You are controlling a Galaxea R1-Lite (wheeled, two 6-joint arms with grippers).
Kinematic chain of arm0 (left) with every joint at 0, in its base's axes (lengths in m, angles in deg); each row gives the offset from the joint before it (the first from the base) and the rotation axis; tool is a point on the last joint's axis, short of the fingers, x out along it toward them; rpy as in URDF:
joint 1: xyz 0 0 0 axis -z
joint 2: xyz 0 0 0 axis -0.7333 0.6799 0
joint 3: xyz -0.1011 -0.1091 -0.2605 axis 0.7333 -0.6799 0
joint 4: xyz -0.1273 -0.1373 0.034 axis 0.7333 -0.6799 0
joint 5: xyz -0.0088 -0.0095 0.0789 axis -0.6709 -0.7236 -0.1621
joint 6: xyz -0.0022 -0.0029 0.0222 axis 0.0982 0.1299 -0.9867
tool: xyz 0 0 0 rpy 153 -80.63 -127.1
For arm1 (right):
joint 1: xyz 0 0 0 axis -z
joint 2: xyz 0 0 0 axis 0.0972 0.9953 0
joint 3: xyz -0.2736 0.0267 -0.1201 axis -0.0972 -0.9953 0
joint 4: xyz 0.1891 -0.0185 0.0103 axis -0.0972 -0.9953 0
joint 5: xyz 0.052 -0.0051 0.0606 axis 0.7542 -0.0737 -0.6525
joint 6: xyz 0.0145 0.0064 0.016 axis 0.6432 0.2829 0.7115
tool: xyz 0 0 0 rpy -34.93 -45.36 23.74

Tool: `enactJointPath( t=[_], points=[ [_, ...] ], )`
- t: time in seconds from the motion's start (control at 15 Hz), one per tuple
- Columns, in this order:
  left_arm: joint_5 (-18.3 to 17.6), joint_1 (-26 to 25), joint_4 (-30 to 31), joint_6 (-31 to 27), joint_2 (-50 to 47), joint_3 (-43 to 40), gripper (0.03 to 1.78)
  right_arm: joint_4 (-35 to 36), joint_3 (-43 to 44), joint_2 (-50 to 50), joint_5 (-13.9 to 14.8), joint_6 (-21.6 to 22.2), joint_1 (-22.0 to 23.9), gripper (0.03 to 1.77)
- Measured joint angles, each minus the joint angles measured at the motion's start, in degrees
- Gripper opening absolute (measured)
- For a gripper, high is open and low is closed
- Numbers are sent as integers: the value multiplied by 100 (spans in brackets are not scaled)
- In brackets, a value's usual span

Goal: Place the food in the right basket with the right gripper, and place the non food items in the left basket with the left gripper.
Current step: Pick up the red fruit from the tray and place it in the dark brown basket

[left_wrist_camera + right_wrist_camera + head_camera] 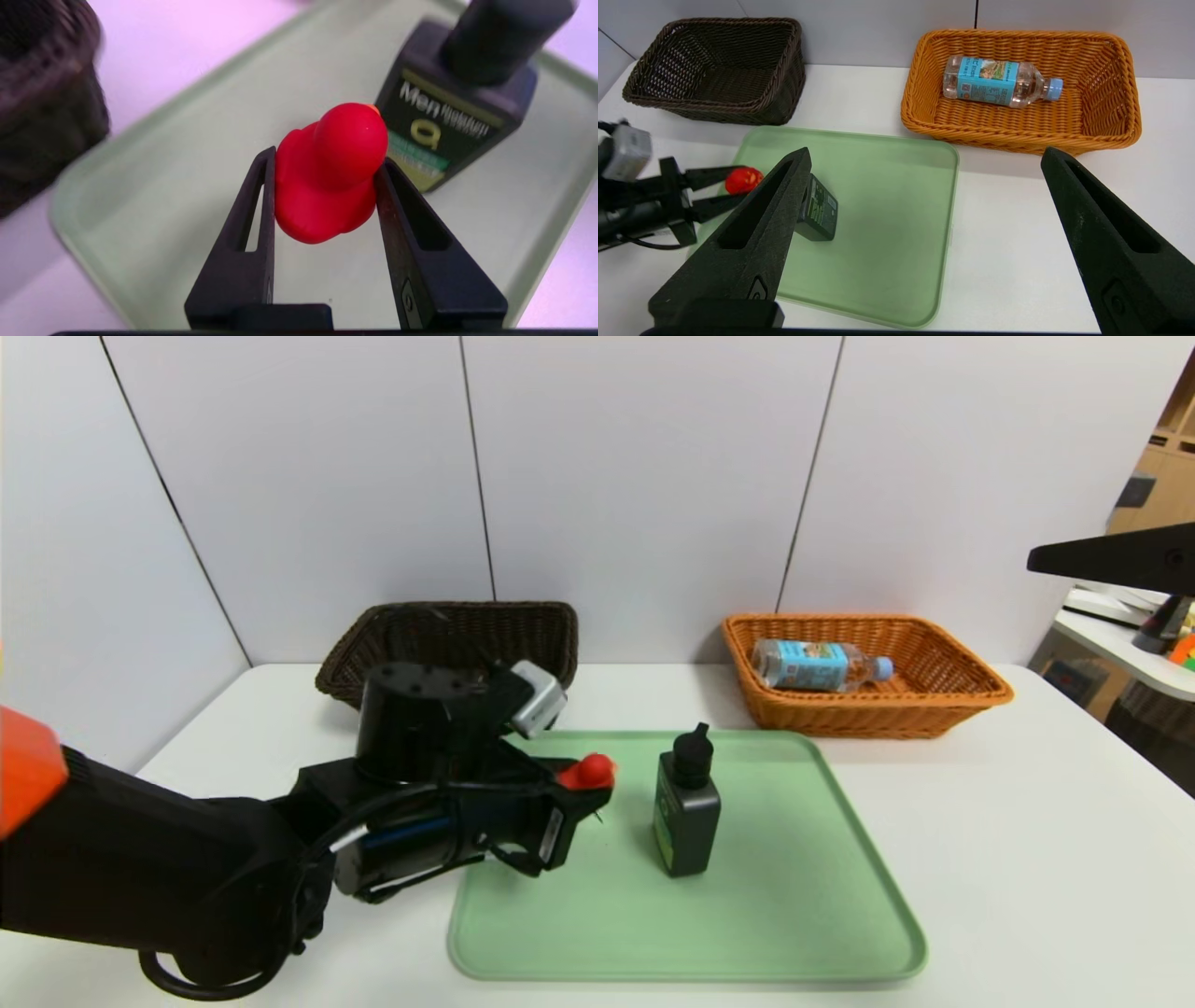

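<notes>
From here, the left gripper (581,793) grips the red toy (327,172) over the tray (691,963), the dark basket (569,644) at its eleven o'clock; the right gripper (927,156) idles open, short of the orange basket (1017,142).

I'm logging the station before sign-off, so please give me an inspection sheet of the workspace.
Surface: white table, green tray on it
Job's things: red object in left gripper; black bottle upright on tray; water bottle lying in orange basket; dark basket beyond tray
Clutter: nothing seen
Right gripper: open, holding nothing
Cables: black cable looping along left arm
Surroundings: white wall panels behind; shelving at right
</notes>
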Motion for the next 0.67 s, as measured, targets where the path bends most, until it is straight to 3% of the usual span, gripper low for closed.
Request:
enactJointPath(
  t=[0.27, 0.67],
  points=[
    [30, -441, -1169, 135, -469, 1340, 67, 11, -33, 41, 5, 63, 0, 170],
    [35, -2288, -1888, 156, 201, 3366, 67, 33, -34, 110, -6, 143, 0, 170]
  ],
)
